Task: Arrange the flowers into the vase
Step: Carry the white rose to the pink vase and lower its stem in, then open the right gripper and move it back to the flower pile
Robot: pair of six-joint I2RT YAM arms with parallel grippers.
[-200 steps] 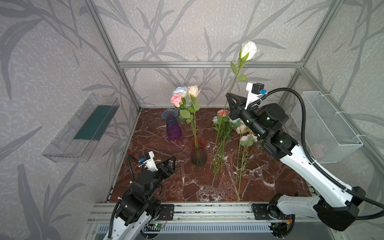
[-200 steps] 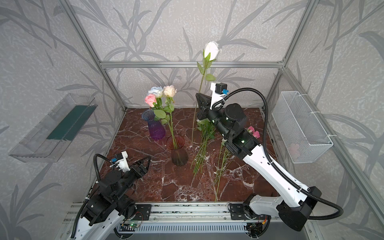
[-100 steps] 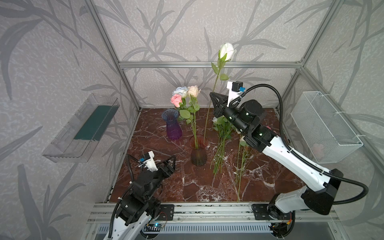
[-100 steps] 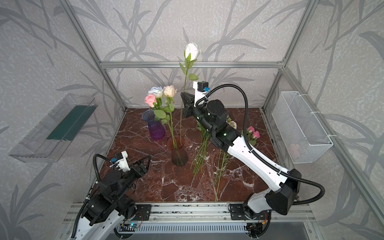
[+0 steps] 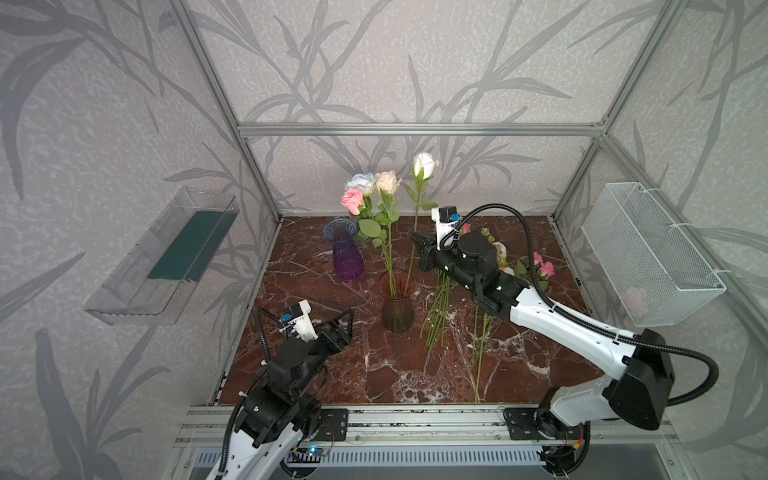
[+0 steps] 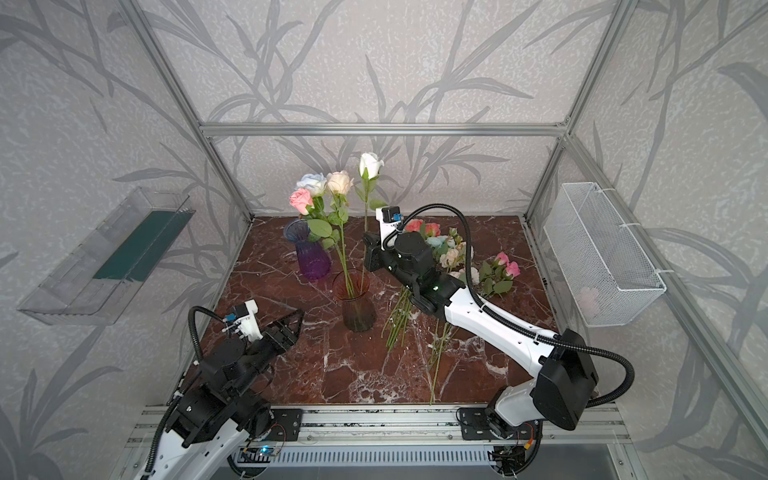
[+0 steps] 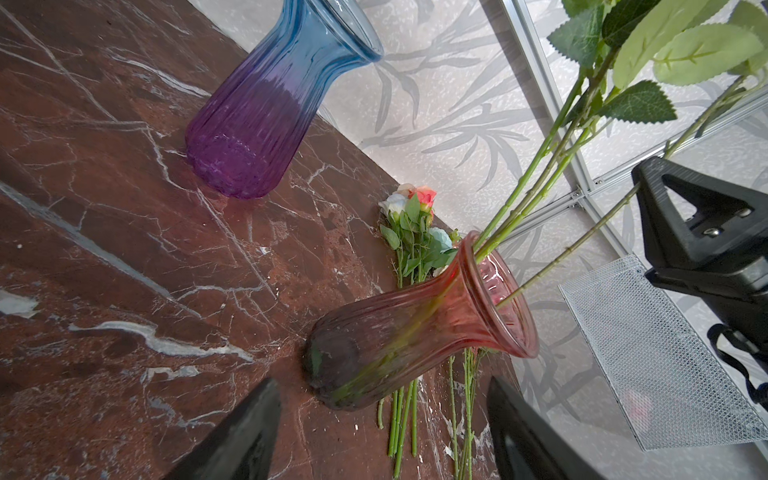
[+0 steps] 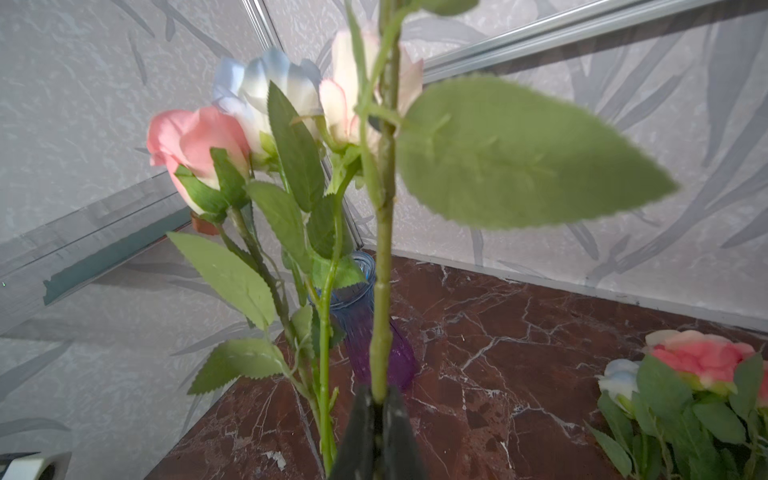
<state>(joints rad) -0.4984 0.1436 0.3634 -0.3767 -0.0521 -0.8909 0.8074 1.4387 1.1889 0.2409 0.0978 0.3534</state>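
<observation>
A reddish glass vase (image 5: 397, 309) (image 6: 358, 307) (image 7: 415, 340) stands mid-table and holds pink (image 5: 352, 200), pale-blue and cream roses. My right gripper (image 5: 419, 249) (image 6: 368, 254) (image 8: 378, 399) is shut on the green stem (image 8: 384, 249) of a white rose (image 5: 424, 164) (image 6: 370, 164). That stem's lower end reaches into the vase mouth. More flowers (image 5: 540, 266) (image 6: 505, 266) lie on the table to the right, partly hidden under the right arm. My left gripper (image 5: 344, 321) (image 6: 293, 322) (image 7: 383, 381) is open and holds nothing, low at the front left, facing the vase's base.
A blue-and-purple glass vase (image 5: 347, 251) (image 6: 312, 257) (image 7: 266, 116) stands behind and left of the red one. A white wire basket (image 5: 648, 257) hangs on the right wall and a clear shelf (image 5: 166, 257) on the left wall. Aluminium frame posts border the marble table (image 5: 374, 374).
The right arm has swung left and down with the white rose, from high on the right to the red vase; its stem now enters the vase mouth. The left arm has not moved.
</observation>
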